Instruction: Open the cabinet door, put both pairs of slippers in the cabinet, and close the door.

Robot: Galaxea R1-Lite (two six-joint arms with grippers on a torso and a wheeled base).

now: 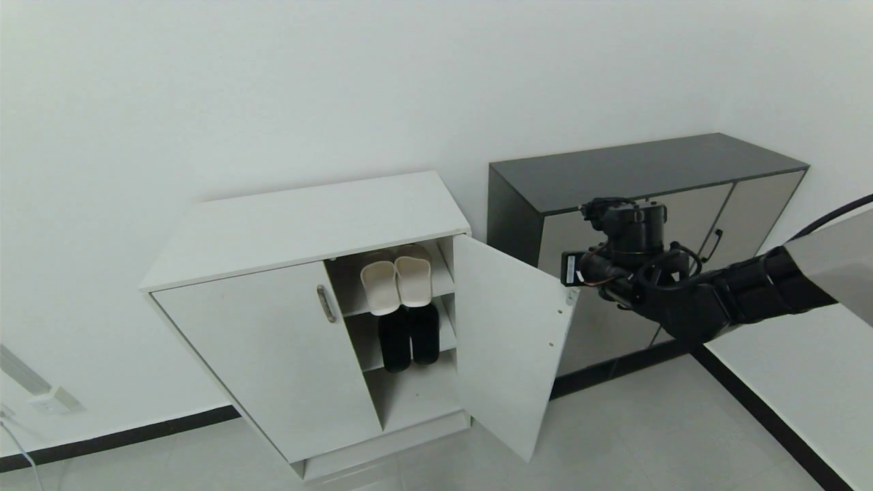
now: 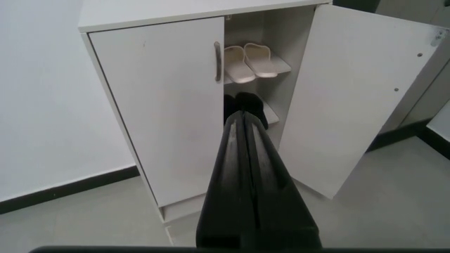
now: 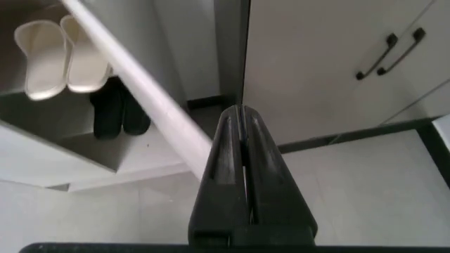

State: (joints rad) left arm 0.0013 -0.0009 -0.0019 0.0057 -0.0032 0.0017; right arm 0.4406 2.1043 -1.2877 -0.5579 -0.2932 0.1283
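- Your right gripper (image 3: pixel 243 114) sits nearest the lens, its two fingers pressed together with nothing between them.
- It is at the free edge of the right door (image 1: pixel 508 341), near that edge's top corner. You cannot tell from the pictures whether the fingers touch the door.
- Your left gripper (image 2: pixel 242 118) is also closed and empty. It points at the open half of the white cabinet (image 1: pixel 307 218) and is clear of it.
- The right door is swung wide open, so the shelves behind it are in plain sight.
- The left door (image 1: pixel 273 354) is closed flat, with its upright metal handle (image 1: pixel 326 303) next to the open compartment.
- The white slippers (image 1: pixel 397 278) lie side by side on the upper shelf, touching each other, their front ends reaching past the shelf's edge.
- The black slippers (image 1: pixel 409 335) lie side by side on the middle shelf, directly under the white pair.
- The bottom shelf is below the black pair.
- A dark cabinet (image 1: pixel 641 164) with grey doors stands just beside the white one, on the robot's right, against the same wall.
- Both cabinets rest on a pale tiled floor (image 1: pixel 648 423).
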